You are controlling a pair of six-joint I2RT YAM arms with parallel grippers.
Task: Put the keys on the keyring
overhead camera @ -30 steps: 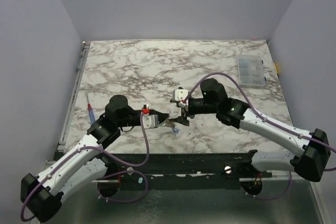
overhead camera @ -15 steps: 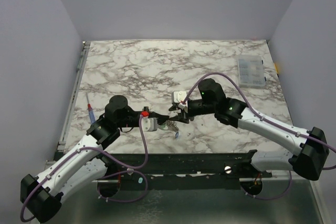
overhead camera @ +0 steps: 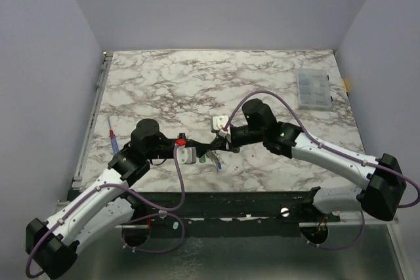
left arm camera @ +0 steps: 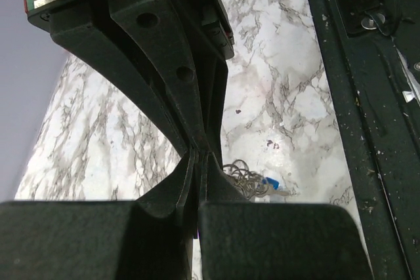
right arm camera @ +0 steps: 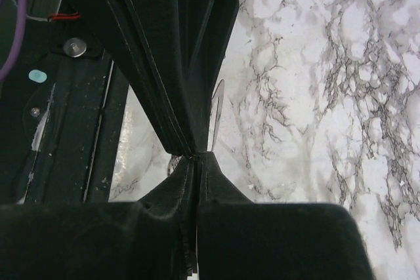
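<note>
The left fingers (left arm camera: 164, 77) are pressed flat together with no gap at the tips. The left wrist view shows the keyring (left arm camera: 237, 174) as a small tangle of silvery loops and chain, just right of those tips and partly hidden behind them. Whether the tips pinch a loop or only rest against it cannot be told. The blue key (left arm camera: 270, 185) pokes out at the right end of the tangle, over the marble surface (left arm camera: 289, 83). Only its coloured head is clear; its blade is lost among the loops.

The right fingers (right arm camera: 157, 63) are also closed tight, tip to tip. A thin pale sliver (right arm camera: 216, 113) stands along their right edge in the right wrist view; it is too slim and blurred to name, so whether anything is gripped cannot be told.

From above, both sets of fingers meet near the front middle of the surface and merge into one dark mass, covering most of the ring. A speck of green, the green key (overhead camera: 211, 159), shows just below that mass. A clear compartment box (overhead camera: 313, 90) sits far right, and a blue-and-red pen-like tool (overhead camera: 113, 137) lies at the left edge.
</note>
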